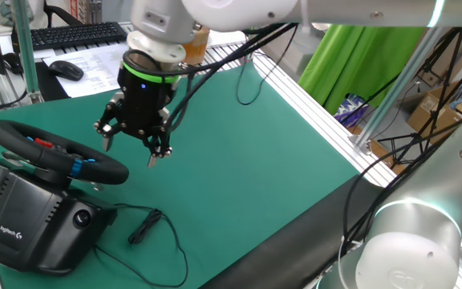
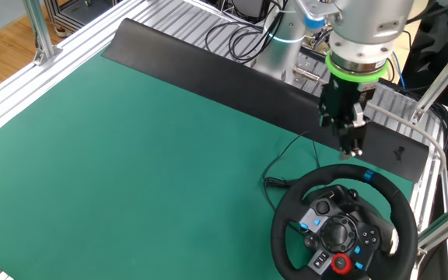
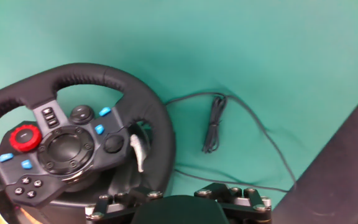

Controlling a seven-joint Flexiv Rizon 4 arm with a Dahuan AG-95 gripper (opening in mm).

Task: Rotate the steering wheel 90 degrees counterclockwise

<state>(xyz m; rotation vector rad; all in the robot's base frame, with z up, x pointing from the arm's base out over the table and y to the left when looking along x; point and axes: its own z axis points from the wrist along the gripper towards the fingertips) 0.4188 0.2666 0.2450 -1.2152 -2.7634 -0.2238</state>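
hand view: steering wheel (image 3: pixel 73 134) at lower left on green mat (image 3: pixel 260 56), bundled cable (image 3: pixel 213 124) at its 3 o'clock. other fixed view: gripper (image 2: pixel 350 138) spread wide, empty, above rim's 12 o'clock, not touching.

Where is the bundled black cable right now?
In the hand view, the bundled cable lies on the green mat, right of the steering wheel.

Black round steering wheel (image 2: pixel 347 225) on boxy black Logitech base (image 1: pixel 30 221), rim tilted, sitting on the green mat. Spokes carry blue buttons and a red dial; silver paddle behind the rim. Below and just beside the fingers (image 1: pixel 152 158), apart from them, nothing touching the rim.
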